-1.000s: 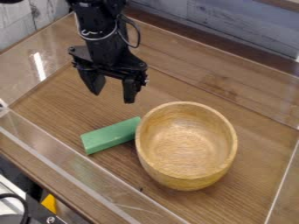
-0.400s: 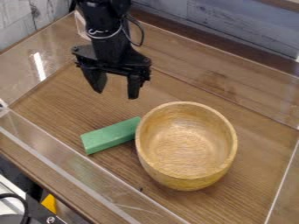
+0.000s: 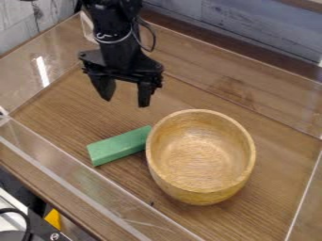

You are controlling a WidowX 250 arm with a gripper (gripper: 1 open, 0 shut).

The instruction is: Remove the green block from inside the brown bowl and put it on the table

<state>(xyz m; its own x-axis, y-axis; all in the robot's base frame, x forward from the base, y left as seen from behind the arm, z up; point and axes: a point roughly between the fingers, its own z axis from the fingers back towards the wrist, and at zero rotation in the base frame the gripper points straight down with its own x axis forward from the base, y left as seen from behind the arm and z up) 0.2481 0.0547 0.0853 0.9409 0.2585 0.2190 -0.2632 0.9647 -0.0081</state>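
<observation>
1. Step in hand: the block [image 3: 120, 145] is lying flat on the table [image 3: 75, 108], outside the bowl [image 3: 201, 155], so the task's goal is looking met and the arm is standing at the release or retreat stage.

2. Gripper [image 3: 123, 93]: it is hanging above the table, up and to the left of the bowl, pointing almost straight down. Its jaws are standing wide apart and are holding nothing.

3. Task object: the block is resting just to the left of the bowl. Its near end seems to be touching the bowl's outer wall, though the angle is leaving a thin gap possible.

4. Bowl: it is sitting upright, and its inside is showing only bare wood grain.

5. Next move, as a judgement: nothing is calling for a further grasp. The arm is needing only to lift clear, keeping away from the bowl's rim and from the block below it.

6. Surface: the table is showing flat brown wood grain, and the space to the left of the bowl is holding only the block.

7. Room: clear walls [image 3: 56, 52] are enclosing the table on the sides away from the bowl, and a pale wall is running behind the bowl at the top of the view.
</observation>
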